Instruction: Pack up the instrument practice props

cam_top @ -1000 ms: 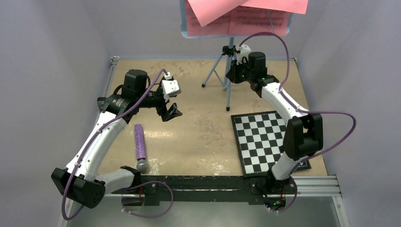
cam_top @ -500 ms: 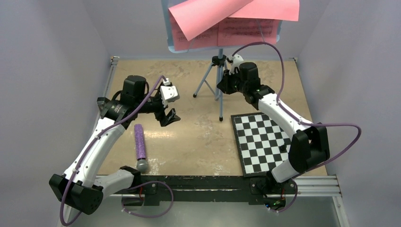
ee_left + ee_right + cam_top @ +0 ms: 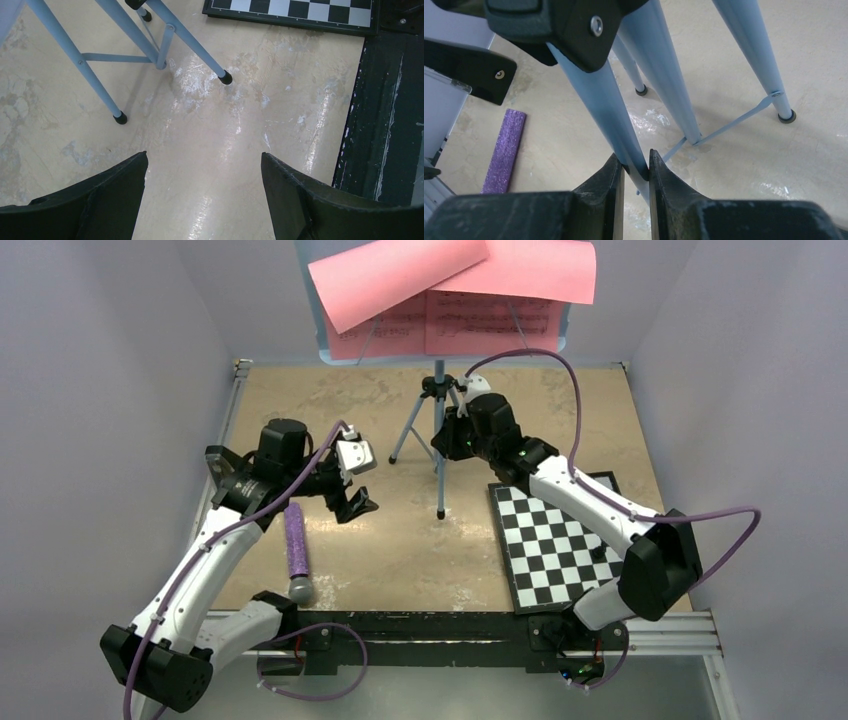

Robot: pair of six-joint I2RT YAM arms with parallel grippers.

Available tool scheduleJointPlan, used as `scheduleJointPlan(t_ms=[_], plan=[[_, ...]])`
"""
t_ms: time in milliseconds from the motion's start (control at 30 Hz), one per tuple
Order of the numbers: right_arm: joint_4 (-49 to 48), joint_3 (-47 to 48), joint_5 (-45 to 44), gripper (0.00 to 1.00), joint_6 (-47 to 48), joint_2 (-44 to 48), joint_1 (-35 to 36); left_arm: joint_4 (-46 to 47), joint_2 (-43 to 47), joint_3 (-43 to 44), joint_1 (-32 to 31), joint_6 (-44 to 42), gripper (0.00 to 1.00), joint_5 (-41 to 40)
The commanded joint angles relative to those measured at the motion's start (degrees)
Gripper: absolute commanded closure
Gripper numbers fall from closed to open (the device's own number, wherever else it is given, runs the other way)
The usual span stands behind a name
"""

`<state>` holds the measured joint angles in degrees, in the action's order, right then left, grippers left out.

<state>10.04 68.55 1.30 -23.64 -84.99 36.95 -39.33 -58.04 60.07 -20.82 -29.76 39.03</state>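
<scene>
Right gripper (image 3: pixel 636 170): pressed together on one light-blue leg of the music stand, just below the black tripod hub (image 3: pixel 569 25); the leg is pinched between both black fingers.
Left gripper (image 3: pixel 356 504): spread wide with nothing between the jaws; it is held over bare tabletop, left of the stand and just beside the far end of the purple rod.
Table (image 3: pixel 400 550): a worn beige surface enclosed by pale walls, with a black rail (image 3: pixel 430 625) across the near edge where both arm bases are bolted.
Music stand (image 3: pixel 439 475): tall and light blue, placed at the middle of the far half of the table. Its tripod legs are splayed, and the black-capped feet are seen down at the tabletop in the left wrist view. Its desk is raised high at the top of the overhead view and is largely covered by the pages.
Checkered board (image 3: pixel 550 540): black and white, laid flat at the near right of the table, partly hidden under the right arm and apart from the stand's feet.
Pink sheet-music pages (image 3: pixel 520 270): rested on the stand's desk; printed staves are visible on the lower sheets, and the upper left sheet is curled over.
Purple rod (image 3: pixel 295 540): glittery with a grey rounded near end, laid flat at the near left, pointing away from the rail.
</scene>
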Motion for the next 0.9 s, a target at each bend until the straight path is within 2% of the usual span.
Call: scheduleJointPlan(t_ms=[0,267,367,433,633,867], plan=[[7.08,-2.70,5.81,1.00,-15.40,-0.60,3.99,2.63,1.47,-1.83,-0.27,-1.69,0.13,0.79],[4.45,-9.00,6.38,0.75,-17.54,1.83,8.49,4.96,3.31,-5.62,-0.27,-1.36,0.13,0.79],[4.74,-10.15,7.61,0.55,-17.04,2.81,9.33,7.07,4.29,-7.49,-0.28,0.17,0.13,0.62],[6.58,-9.90,7.89,0.46,-16.04,3.19,9.37,8.31,5.01,-8.88,-0.28,0.95,0.13,0.45],[13.43,-7.91,7.52,0.03,-14.93,6.87,9.37,9.01,6.56,-9.93,-0.28,0.84,0.12,0.69],[13.27,-7.31,8.77,0.01,-11.23,8.44,9.31,7.60,7.09,-9.76,-0.27,-0.40,0.11,-0.60]])
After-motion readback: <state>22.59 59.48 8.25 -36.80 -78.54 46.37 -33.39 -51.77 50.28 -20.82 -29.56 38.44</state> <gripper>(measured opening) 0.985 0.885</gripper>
